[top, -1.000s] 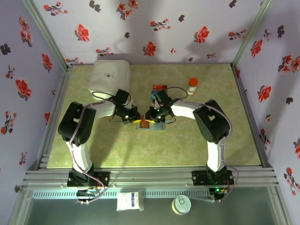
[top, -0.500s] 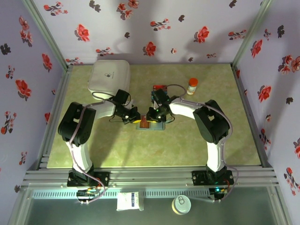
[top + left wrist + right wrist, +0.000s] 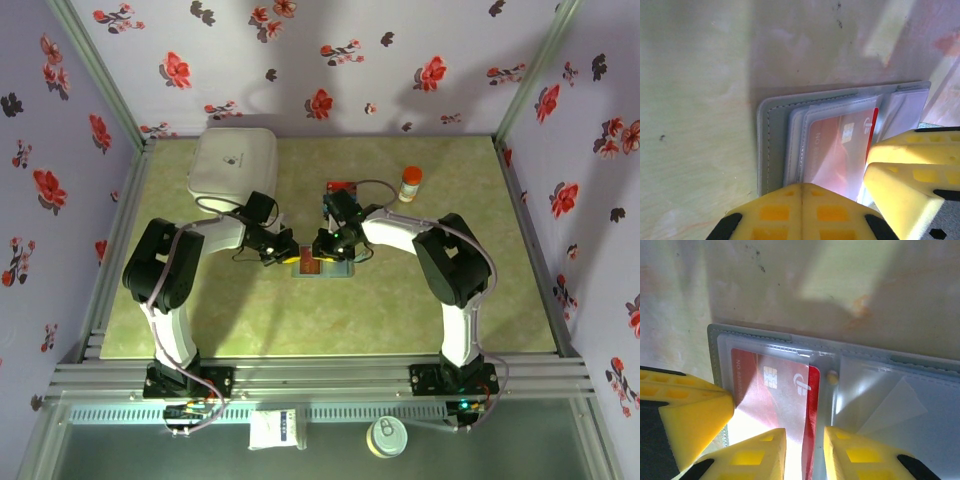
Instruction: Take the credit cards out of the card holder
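The grey-blue card holder (image 3: 322,268) lies open and flat on the table, between both grippers. A red credit card (image 3: 770,390) with white marks sits under a clear sleeve in its left panel (image 3: 772,145), with its right edge sticking out of the sleeve. My right gripper (image 3: 805,437) is nearly shut, its two fingers on either side of that bare red edge, next to the small round stud (image 3: 830,375). My left gripper (image 3: 802,186) is shut, its joined tips pressing on the holder's near-left edge. The right gripper's fingers (image 3: 910,170) stand beside the card (image 3: 835,150).
A big white rounded box (image 3: 233,160) stands at the back left. A small orange-capped bottle (image 3: 410,182) stands at the back right. Something red and blue (image 3: 338,192) lies just behind the right arm. Flowered walls close in the table on three sides.
The right gripper has shifted slightly over the card holder and its jaws stand a touch wider. The left gripper has stayed pressed on the holder.
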Controlling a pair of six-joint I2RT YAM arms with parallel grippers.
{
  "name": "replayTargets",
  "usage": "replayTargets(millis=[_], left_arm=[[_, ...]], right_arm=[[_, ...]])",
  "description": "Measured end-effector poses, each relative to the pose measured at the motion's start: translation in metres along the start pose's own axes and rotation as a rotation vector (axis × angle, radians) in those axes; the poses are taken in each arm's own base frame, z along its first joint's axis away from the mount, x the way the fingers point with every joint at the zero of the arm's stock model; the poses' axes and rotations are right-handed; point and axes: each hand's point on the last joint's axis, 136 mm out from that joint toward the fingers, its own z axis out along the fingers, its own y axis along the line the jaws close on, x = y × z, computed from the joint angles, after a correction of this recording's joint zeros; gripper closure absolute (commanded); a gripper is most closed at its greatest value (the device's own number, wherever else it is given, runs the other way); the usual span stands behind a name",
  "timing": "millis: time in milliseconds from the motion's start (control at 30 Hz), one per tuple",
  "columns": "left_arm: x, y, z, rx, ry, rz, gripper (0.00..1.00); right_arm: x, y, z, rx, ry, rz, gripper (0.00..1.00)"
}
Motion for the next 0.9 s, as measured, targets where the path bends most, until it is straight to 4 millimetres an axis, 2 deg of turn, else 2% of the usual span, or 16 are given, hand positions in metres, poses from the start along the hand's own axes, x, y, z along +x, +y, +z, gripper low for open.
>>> replayTargets(millis=[467, 733, 900], left_arm=[[0.001, 0.001, 0.001, -0.001, 0.004, -0.002, 1.00], [0.001, 0.001, 0.001, -0.002, 0.004, -0.002, 1.00], [0.001, 0.001, 0.002, -0.002, 0.005, -0.003, 1.00]], right_arm=[[0.001, -0.001, -0.001, 0.003, -0.003, 0.001, 0.73], [0.001, 0.005, -0.010, -0.023, -0.020, 0.005, 0.74], [0.002, 0.008, -0.009, -0.043, -0.019, 0.011, 0.73]])
